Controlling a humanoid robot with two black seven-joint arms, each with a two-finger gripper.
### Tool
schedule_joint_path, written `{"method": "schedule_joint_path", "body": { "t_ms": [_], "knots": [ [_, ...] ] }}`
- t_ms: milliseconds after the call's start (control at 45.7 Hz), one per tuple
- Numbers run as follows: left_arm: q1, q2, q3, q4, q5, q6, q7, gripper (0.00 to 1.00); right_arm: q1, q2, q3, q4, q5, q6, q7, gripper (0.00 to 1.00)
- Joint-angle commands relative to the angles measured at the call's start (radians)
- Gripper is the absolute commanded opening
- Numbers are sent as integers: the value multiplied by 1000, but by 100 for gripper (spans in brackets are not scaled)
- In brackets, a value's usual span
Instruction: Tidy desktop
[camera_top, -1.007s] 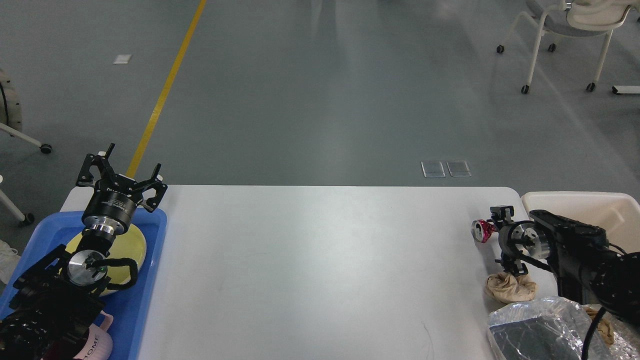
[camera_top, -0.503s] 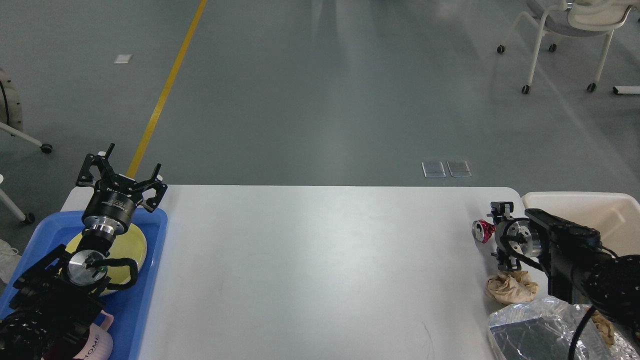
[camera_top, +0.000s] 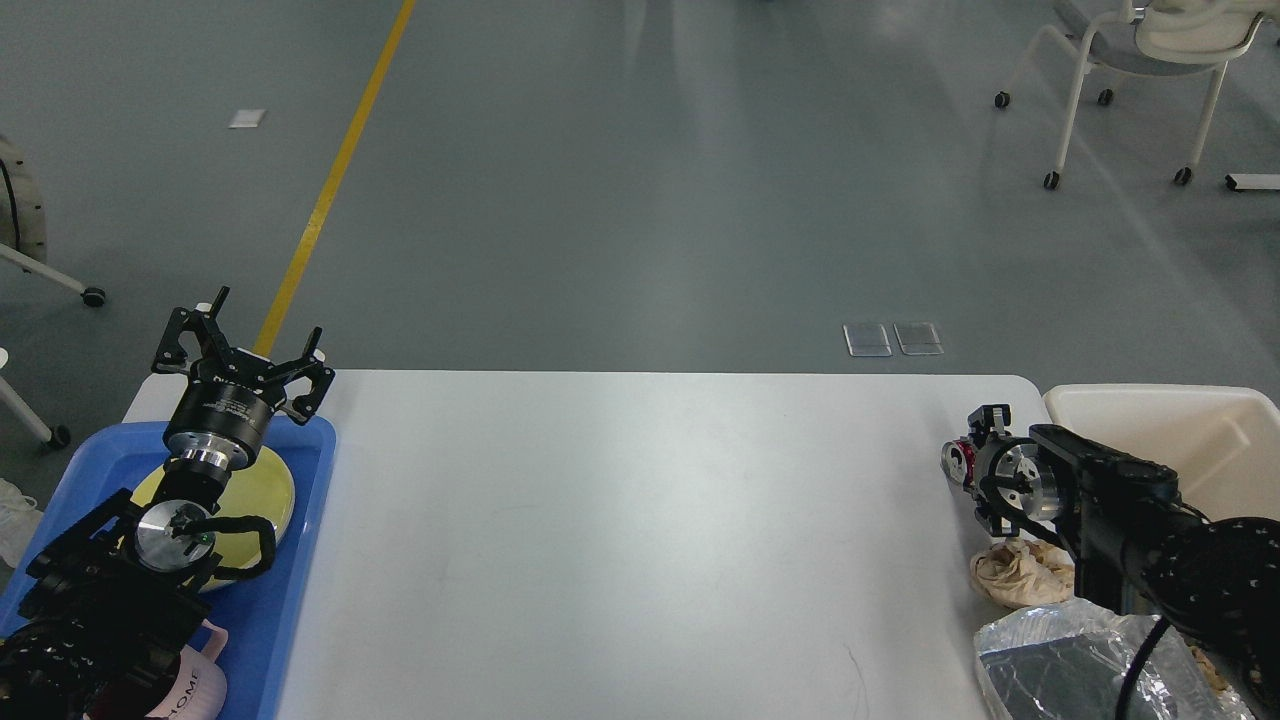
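The white desktop (camera_top: 640, 540) fills the middle of the head view. My left gripper (camera_top: 248, 342) hangs open over the table's far left corner, above the back edge of a blue tray (camera_top: 300, 560), with nothing between its fingers. My right gripper (camera_top: 985, 475) is small, dark and end-on near the right edge of the table, so its fingers cannot be told apart. A crumpled tan paper wad (camera_top: 1015, 575) lies on the desktop just below it. A crinkled silver foil bag (camera_top: 1070, 665) lies at the front right corner.
The blue tray holds a yellow plate (camera_top: 265, 495) and a pink cup (camera_top: 195, 690), both partly hidden by my left arm. A beige bin (camera_top: 1190, 430) stands off the table's right end. Chairs on castors (camera_top: 1130, 60) stand on the grey floor beyond.
My right arm has shifted a little to the left over the table's right edge. The left arm, the paper wad and the foil bag have not moved.
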Motion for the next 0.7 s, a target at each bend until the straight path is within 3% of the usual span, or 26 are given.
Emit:
{"method": "schedule_joint_path", "body": {
  "t_ms": [0, 88, 219, 547, 678],
  "knots": [
    [0, 0, 0, 0, 0, 0, 0, 98, -1, 1, -2, 1, -1, -6, -1, 31],
    [0, 0, 0, 0, 0, 0, 0, 98, -1, 1, -5, 0, -1, -9, -1, 15],
    [0, 0, 0, 0, 0, 0, 0, 98, -1, -1, -6, 1, -1, -10, -1, 0],
    [0, 0, 0, 0, 0, 0, 0, 98, 80, -13, -19, 27, -18, 22, -6, 0],
    [0, 0, 0, 0, 0, 0, 0, 98, 224, -82, -54, 121, -185, 158, -4, 0]
  ]
}}
